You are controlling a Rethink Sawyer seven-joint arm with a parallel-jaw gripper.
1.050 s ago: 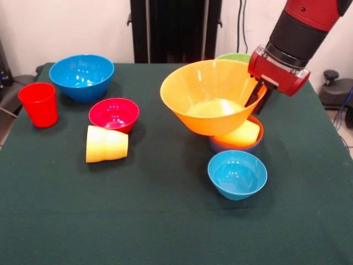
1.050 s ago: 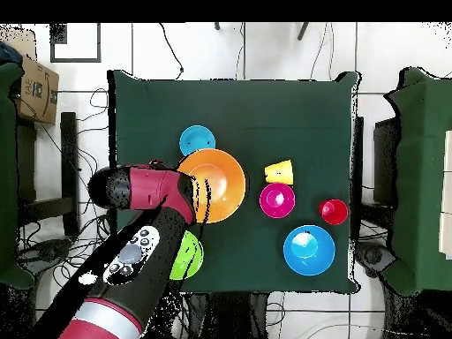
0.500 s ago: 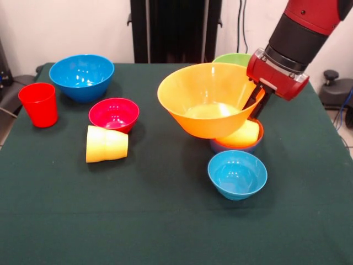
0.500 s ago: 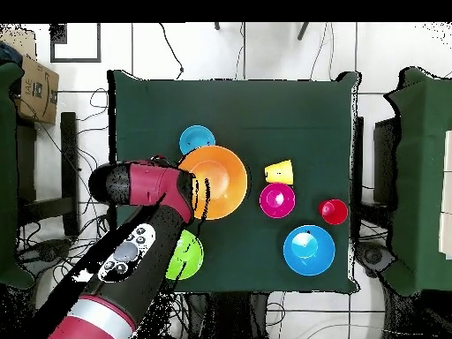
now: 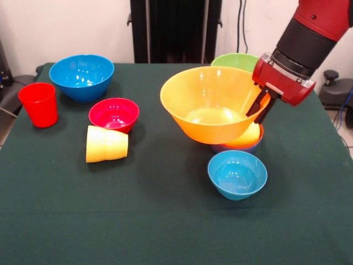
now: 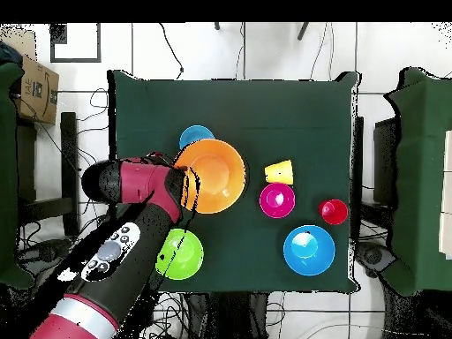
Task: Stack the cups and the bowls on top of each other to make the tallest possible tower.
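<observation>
My gripper (image 5: 259, 107) (image 6: 184, 184) is shut on the right rim of the large yellow-orange bowl (image 5: 212, 105) (image 6: 210, 176), holding it tilted just above a small pile: a yellow cup (image 5: 248, 134) lying in an orange-red bowl nested in a blue bowl (image 5: 234, 147). A small light-blue bowl (image 5: 237, 174) (image 6: 193, 137) sits in front of the pile. The lime green bowl (image 5: 238, 59) (image 6: 180, 253) stands behind. On the left are a medium blue bowl (image 5: 81, 76) (image 6: 309, 249), a crimson bowl (image 5: 113, 114) (image 6: 276, 199), a red cup (image 5: 39, 104) (image 6: 334, 211) and a yellow cup (image 5: 106, 144) (image 6: 279, 171) on its side.
The dark green table (image 5: 165, 221) (image 6: 238, 106) carries everything. A cardboard box (image 6: 35, 88) and cables lie on the floor beyond the table's edge in the overhead view. A black stand (image 5: 174, 30) rises behind the table.
The gripper has carried the yellow-orange bowl a little lower in the front view, and the bowl now sits more level over the pile. The green bowl shows more.
</observation>
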